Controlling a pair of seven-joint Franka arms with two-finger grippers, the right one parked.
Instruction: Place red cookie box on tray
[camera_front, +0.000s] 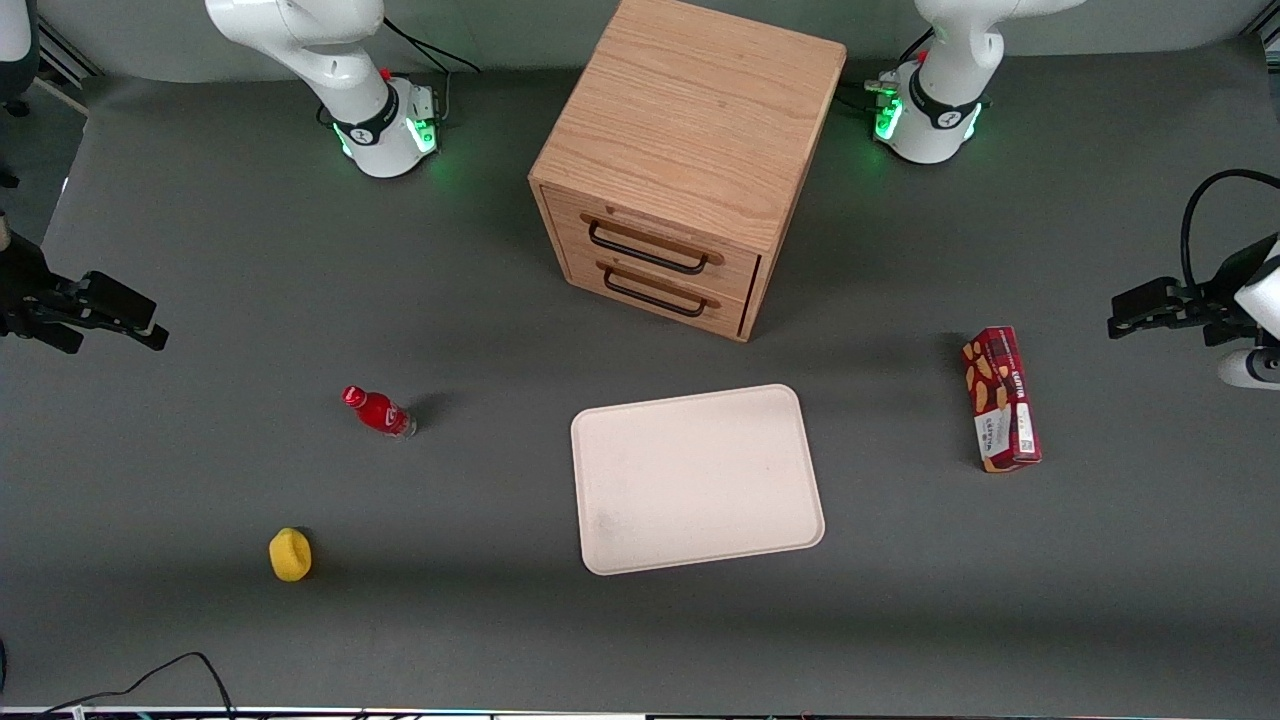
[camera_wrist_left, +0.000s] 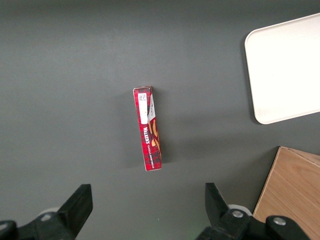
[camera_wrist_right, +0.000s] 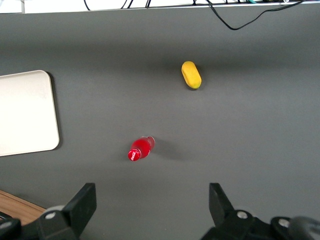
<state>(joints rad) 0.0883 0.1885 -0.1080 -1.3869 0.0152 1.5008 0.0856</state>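
My gripper (camera_front: 1125, 318) hangs with its fingers (camera_wrist_left: 77, 202) spread wide and holding nothing, up off the table at my working end, near the red cookie box (camera_front: 1001, 399) but apart from it. The box lies on the grey mat, well clear of the tray (camera_front: 697, 478), which sits in front of the wooden drawer cabinet (camera_front: 683, 160). My wrist camera shows the box's narrow side, with white lettering I cannot read for certain. Only the front and the parked wrist views show the small red bottle (camera_front: 379, 411) and the yellow object (camera_front: 290, 555), toward the parked arm's end.
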